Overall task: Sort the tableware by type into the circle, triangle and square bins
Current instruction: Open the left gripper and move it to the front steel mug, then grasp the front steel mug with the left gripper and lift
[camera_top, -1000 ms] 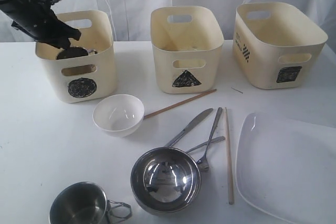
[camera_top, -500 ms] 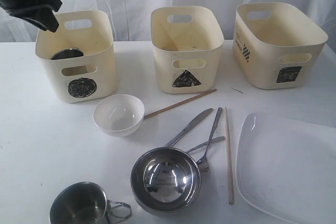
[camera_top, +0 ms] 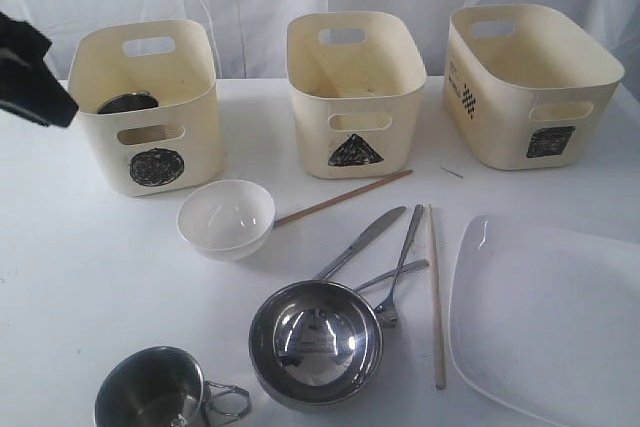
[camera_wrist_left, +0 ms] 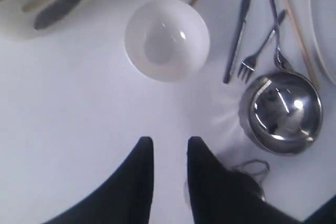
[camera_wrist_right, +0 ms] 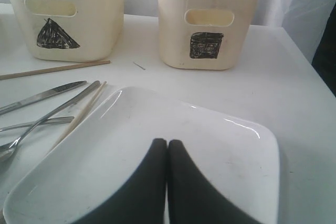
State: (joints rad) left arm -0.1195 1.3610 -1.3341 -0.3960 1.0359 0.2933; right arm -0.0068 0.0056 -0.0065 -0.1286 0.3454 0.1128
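Observation:
The circle bin (camera_top: 150,112) holds one steel mug (camera_top: 127,103). My left gripper (camera_wrist_left: 170,142) hangs open and empty left of that bin, above bare table, with the small white bowl (camera_wrist_left: 167,39) ahead of it. A second steel mug (camera_top: 160,392), the steel bowl (camera_top: 315,340), knife (camera_top: 362,242), fork, spoon and chopsticks (camera_top: 436,297) lie on the table. My right gripper (camera_wrist_right: 167,142) is shut with nothing in it, over the large white plate (camera_wrist_right: 210,150); the exterior view does not show it. The triangle bin (camera_top: 352,92) and square bin (camera_top: 525,82) stand behind.
A white curtain hangs behind the three bins. A second chopstick (camera_top: 342,197) lies slanted in front of the triangle bin. The plate (camera_top: 550,322) reaches the table's right front corner.
My left gripper has risen out of the circle bin and drawn back to the left, leaving the steel mug inside. The right gripper has not moved.

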